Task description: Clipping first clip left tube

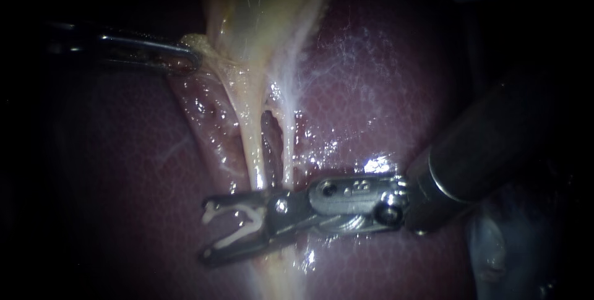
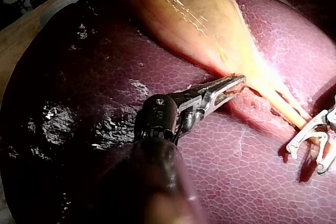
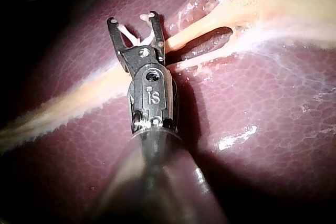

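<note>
Liver (image 1: 383, 90) fills the endoscope view, dark red and glistening. Nearest, at lower centre, the right instrument (image 1: 207, 231) reaches in from the right edge, its dark shaft crossing the lower right. Its jaws stand wide, pointing toward the frame's left, and hold a white clip (image 1: 235, 235) between them, one leg along each jaw. The left tube (image 1: 253, 151) comes down the middle of the frame and passes under the instrument at the root of those jaws. The clip's open mouth therefore lies left of the tube, over bare liver, not around it. Just beside it on the right runs the thinner right tube (image 1: 289, 151), with a dark slit between the two. Farther up, both tubes merge into the pale yellow gallbladder (image 1: 260, 21) at top centre. At upper left the left instrument (image 1: 189, 59) comes in from the left edge, its jaws pinched narrow on the gallbladder's ragged lower edge.
</note>
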